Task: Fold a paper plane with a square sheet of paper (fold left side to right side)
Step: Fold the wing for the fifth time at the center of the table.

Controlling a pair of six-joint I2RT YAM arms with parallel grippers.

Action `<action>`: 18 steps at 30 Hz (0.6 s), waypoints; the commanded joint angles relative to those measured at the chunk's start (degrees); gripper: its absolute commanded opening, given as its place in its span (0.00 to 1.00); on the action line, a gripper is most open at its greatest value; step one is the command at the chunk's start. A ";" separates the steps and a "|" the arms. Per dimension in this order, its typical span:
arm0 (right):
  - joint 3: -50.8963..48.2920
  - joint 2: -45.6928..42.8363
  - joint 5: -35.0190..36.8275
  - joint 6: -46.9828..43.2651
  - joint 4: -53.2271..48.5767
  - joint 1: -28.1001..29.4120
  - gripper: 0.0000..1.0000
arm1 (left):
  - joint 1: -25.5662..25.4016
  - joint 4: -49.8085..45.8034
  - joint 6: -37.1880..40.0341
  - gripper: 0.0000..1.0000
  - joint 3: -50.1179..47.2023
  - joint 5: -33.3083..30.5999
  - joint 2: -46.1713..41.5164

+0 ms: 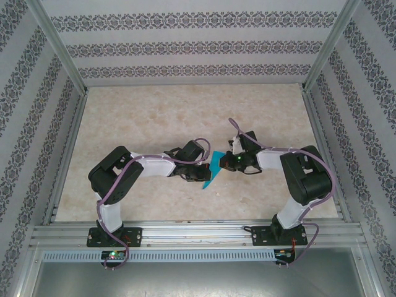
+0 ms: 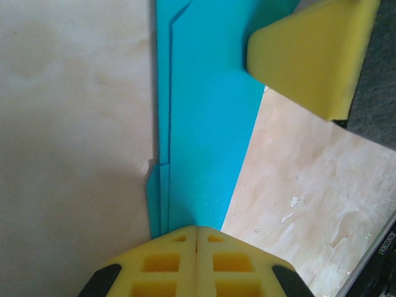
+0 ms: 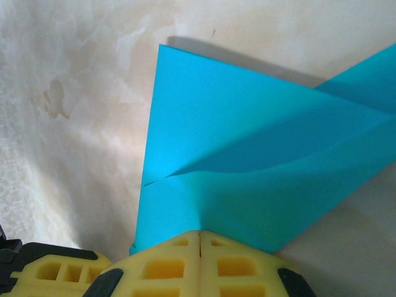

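I have the left pincer [image 2: 197,230] clamped on one narrow end of the paper [image 1: 212,168]; the right pincer [image 3: 199,234] is clamped on a folded edge of it; the paper, creased lengthwise into a narrow shape, sits between them, mid-surface [image 1: 154,117], slightly toward the near edge; the left wrist view has a right finger [image 2: 309,55] against the paper's far end.

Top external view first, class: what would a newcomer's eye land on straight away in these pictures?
The folded teal-blue paper, bright against the pale marbled table, sits mid-table between the two arms. The yellow left fingers and right fingers are each shut on an edge of it, with layered creases showing in the left wrist view.
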 commanded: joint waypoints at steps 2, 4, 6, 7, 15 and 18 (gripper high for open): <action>1.95 1.97 5.68 -2.47 -0.91 -3.81 0.00 | -0.57 -10.60 1.24 0.00 -1.97 -3.68 3.38; 2.35 2.14 5.39 -2.64 -1.01 -4.59 0.00 | -0.57 -10.61 1.24 0.00 -1.86 -3.79 3.42; 3.12 2.46 5.19 -2.99 -1.46 -5.32 0.00 | -0.57 -10.61 1.28 0.00 -1.86 -3.74 3.53; 3.47 2.63 5.27 -3.16 -1.86 -5.61 0.00 | -0.57 -10.53 1.26 0.00 -1.82 -3.67 3.52; 6.43 3.81 5.55 -3.91 -4.09 -8.68 0.00 | -0.57 -10.52 1.28 0.00 -1.87 -3.65 3.50; 7.72 4.34 5.78 -4.37 -5.33 -9.71 0.00 | -0.57 -10.43 1.24 0.00 -1.93 -3.68 3.54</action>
